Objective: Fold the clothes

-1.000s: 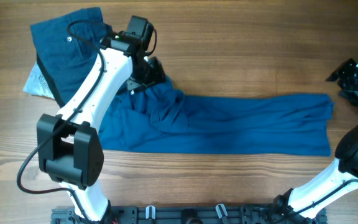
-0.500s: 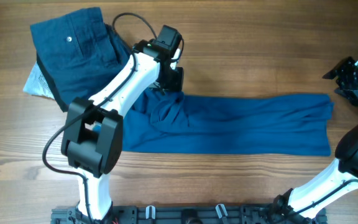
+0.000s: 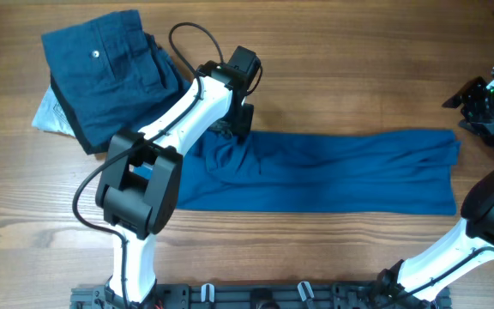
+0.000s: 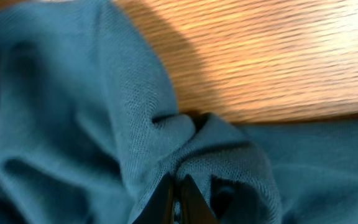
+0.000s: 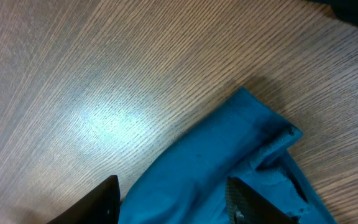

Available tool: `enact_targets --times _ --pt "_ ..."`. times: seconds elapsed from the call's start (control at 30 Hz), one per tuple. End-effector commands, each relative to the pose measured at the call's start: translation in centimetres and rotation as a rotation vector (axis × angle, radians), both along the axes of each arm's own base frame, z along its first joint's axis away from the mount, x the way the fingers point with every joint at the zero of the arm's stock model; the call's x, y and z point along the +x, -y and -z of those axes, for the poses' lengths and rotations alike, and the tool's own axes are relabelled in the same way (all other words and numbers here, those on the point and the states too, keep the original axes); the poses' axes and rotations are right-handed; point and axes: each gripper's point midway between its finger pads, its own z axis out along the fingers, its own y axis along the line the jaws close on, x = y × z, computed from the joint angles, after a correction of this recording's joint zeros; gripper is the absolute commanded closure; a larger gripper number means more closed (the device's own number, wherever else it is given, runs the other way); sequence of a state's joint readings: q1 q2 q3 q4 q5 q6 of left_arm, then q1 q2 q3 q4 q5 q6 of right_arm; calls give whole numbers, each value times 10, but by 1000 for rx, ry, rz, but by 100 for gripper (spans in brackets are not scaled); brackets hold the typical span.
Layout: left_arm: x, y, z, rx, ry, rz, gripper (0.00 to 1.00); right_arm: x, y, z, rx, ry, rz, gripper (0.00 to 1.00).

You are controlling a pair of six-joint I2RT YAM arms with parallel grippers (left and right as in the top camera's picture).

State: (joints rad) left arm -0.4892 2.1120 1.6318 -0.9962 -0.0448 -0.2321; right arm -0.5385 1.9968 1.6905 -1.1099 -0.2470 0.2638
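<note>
Two garments: a medium-blue shirt (image 3: 333, 172) and darker folded trousers (image 3: 101, 69), both on the wooden table (image 3: 358, 51).
Open room: bare wood runs along the shirt's far edge between the two arms, with a narrower bare strip along its near edge.
Shirt position: a long band across the table's middle, its right end close to the table's right side.
Shirt condition: mostly flat with shallow lengthwise creases; bunched and puckered at the upper-left end.
Trousers: at the far-left corner, with the pale button (image 3: 96, 54) facing up. A pale grey piece (image 3: 48, 116) shows beneath their left edge. The left arm hides whether they touch the shirt.
Left gripper (image 4: 178, 196): at the bunched end, fingers pinched narrow on a fold of shirt fabric.
Right gripper (image 5: 171, 193): above the shirt's far-right corner, fingers spread wide, holding nothing.
</note>
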Motion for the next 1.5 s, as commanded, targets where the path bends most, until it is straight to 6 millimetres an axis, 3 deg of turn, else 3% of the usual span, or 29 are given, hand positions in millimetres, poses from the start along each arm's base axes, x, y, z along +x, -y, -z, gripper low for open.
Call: enact_targets --times 0.0,0.13,0.27,0.43,0.63,0.7,0.77,0.8,0.9,1.0,1.1,1.3,1.47 --pt "13 -16 -57 -8 118 -117 96 3 -3 -10 1 30 -4 46" --pt "-4 -47 -99 31 143 -215 96 3 -3 -10 1 30 -4 46" --pt "-34 -65 -121 55 92 -268 96 4 -2 -10 -1 33 -4 46" --pt "-83 -87 -119 164 -87 -333 96 4 -2 -10 -3 36 -4 46" --pt "-119 -101 -118 249 -221 -388 96 5 -1 -10 -4 37 -4 46" --pt "-126 -101 -120 250 -252 -388 86 6 -1 -10 -6 41 -4 46" --pt "-125 -101 -119 248 -247 -388 58 6 -1 -10 -6 42 -4 46" --pt "-122 -99 -118 239 -235 -389 52 6 -1 -10 -6 42 -4 46" --pt "-105 -95 -115 208 -173 -394 45 6 -1 -10 -6 42 -4 45" --pt "-74 -80 -105 132 -67 -398 40 6 -1 -10 -6 41 -4 45" --pt "-51 -73 -76 94 -7 -364 41 6 -1 -10 -6 41 -4 44" --pt "-19 -99 -17 95 44 -448 47 6 -1 -9 -3 38 -4 44" --pt "-3 -106 10 27 10 -456 56 5 -1 -9 -1 35 3 44"
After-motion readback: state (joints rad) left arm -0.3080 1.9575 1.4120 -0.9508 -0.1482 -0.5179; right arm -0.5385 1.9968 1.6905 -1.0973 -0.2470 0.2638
